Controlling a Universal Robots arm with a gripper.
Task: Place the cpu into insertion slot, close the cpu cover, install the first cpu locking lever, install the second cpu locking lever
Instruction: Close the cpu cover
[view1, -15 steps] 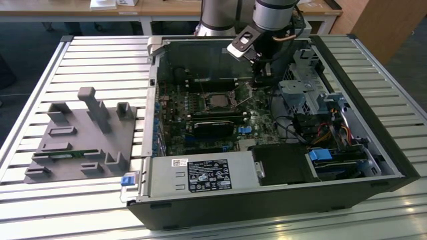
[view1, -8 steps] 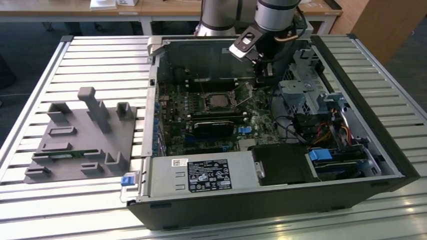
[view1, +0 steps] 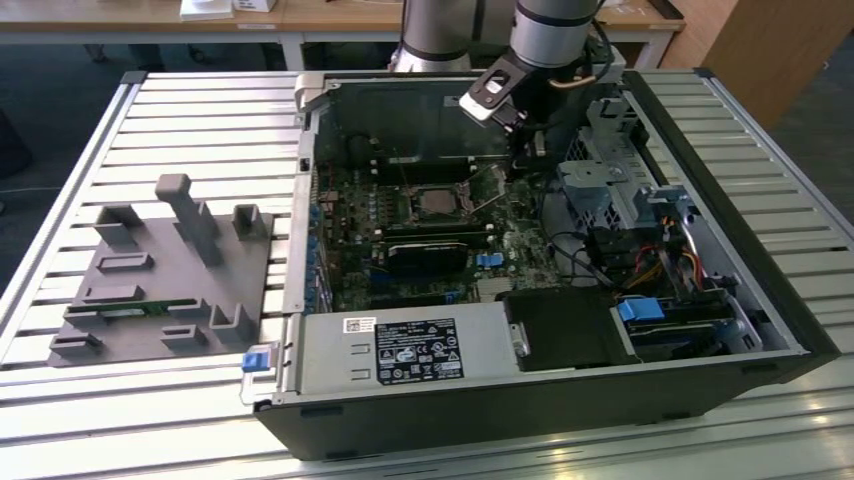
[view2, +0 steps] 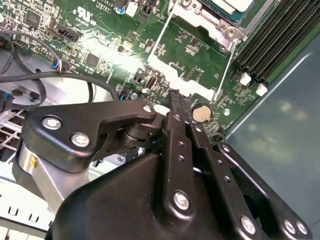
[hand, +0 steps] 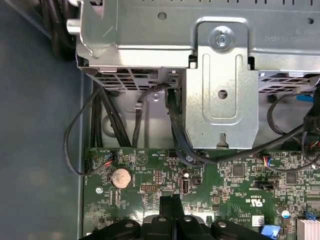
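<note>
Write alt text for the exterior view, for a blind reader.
A robot arm reaches down into an open computer case on a slatted table, its claw near the insertion slot. A grey fixture sits at the exterior view's left.

Looks past a black two-fingered gripper (hand: 171, 200) onto a green printed circuit board (hand: 225, 185) dense with small chips. Finds the fingertips (hand: 165, 205) pressed together, only a thin seam between them. Meets a round silver coin cell (hand: 120, 177) seated on the board near its edge, close to a dull blue-grey case wall (hand: 40, 125). Beyond the board, comes to a grey sheet-metal drive cage (hand: 150, 35) carrying a raised bracket plate (hand: 222, 90) with one screw and one hole. Traces black cables (hand: 175, 125) from under the cage to the board, one looping wide across the wall. Catches a small blue plastic connector (hand: 270, 231) beside pale heatsink fins (hand: 307, 227).
</note>
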